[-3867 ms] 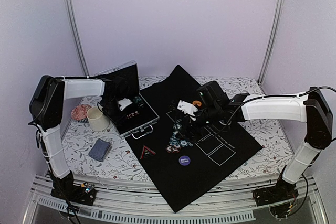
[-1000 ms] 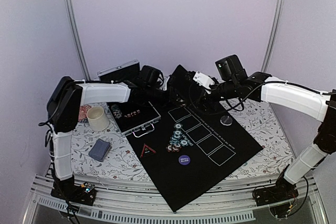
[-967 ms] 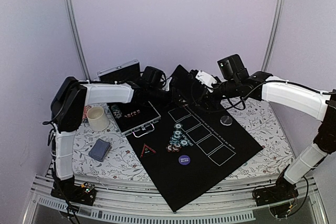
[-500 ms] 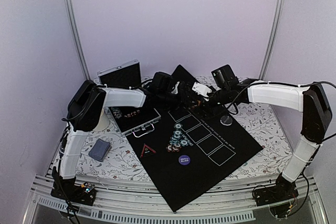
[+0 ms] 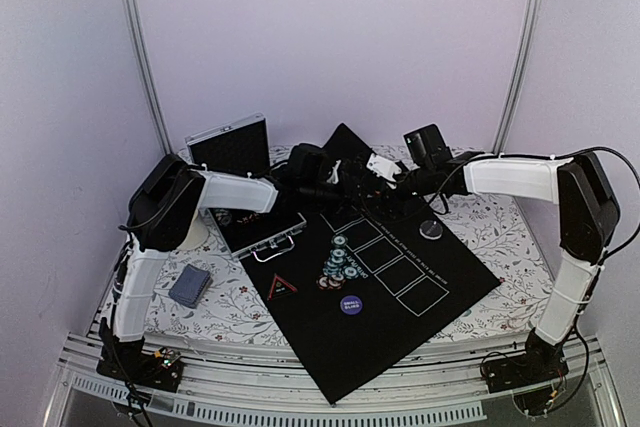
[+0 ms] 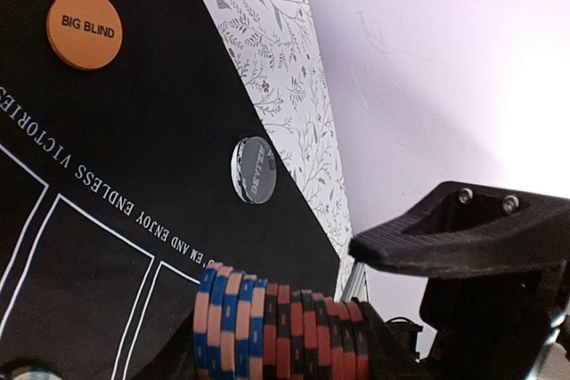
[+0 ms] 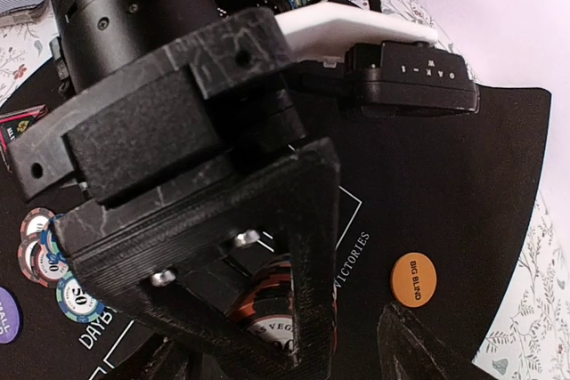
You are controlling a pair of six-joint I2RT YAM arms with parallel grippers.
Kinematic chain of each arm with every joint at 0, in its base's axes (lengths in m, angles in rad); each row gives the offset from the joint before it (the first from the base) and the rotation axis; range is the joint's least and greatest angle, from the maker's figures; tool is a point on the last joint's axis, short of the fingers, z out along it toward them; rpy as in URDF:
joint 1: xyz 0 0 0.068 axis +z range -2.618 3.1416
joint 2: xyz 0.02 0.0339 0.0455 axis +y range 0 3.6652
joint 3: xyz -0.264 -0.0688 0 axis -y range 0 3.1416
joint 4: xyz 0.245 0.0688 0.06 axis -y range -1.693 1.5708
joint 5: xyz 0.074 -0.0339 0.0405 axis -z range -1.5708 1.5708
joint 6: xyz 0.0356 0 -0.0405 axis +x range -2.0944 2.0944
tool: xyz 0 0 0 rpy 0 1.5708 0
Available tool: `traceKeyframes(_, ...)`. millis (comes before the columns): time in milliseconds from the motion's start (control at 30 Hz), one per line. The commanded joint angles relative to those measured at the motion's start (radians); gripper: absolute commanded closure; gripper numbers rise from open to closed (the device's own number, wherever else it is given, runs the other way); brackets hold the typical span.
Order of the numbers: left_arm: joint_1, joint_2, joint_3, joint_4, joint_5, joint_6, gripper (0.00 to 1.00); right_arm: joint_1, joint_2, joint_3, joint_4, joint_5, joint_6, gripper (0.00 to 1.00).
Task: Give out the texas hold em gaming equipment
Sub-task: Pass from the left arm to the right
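My left gripper [image 5: 338, 183] is shut on a sideways stack of blue-and-orange and red-and-black poker chips [image 6: 283, 331], held above the far end of the black mat [image 5: 400, 317]. My right gripper [image 5: 386, 185] is open right against it. In the right wrist view the stack's end face [image 7: 278, 316] shows behind the left gripper's triangular finger [image 7: 307, 246]. An orange Big Blind button [image 6: 85, 28] and a dark dealer button [image 5: 431, 230] lie on the mat. A pile of teal, red and white chips [image 5: 340, 267], a purple button [image 5: 351, 303] and a red-edged triangle [image 5: 281, 288] lie nearer.
The open silver case [image 5: 262, 219] stands at the back left, its lid [image 5: 228, 143] upright. A cream cup [image 5: 186, 233] sits to its left, partly behind the left arm. A grey-blue deck of cards [image 5: 190, 285] lies on the floral cloth at the near left.
My left arm has swung from the case to the mat's far end with the chip stack. My right gripper has moved back and slightly right to meet it. A dark button now lies on the mat's right.
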Motion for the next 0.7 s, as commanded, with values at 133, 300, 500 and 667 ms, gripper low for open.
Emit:
traceKeyframes(133, -0.018, -0.086, -0.029, 0.122, 0.025, -0.035, 1.0, -0.023, 0.048, 0.018, 0.075, -0.084, 0.005, 0.3)
traceKeyframes(300, -0.021, -0.086, -0.034, 0.138, 0.021, -0.046, 1.0, -0.023, 0.078, 0.027, 0.088, -0.073, 0.006, 0.3)
traceKeyframes(500, -0.028, -0.08, -0.027, 0.145, 0.025, -0.048, 1.0, -0.023, 0.088, 0.036, 0.102, -0.058, 0.015, 0.44)
traceKeyframes(667, -0.03, -0.083, -0.036, 0.147, 0.025, -0.051, 1.0, -0.024, 0.091, 0.033, 0.117, -0.056, 0.028, 0.59)
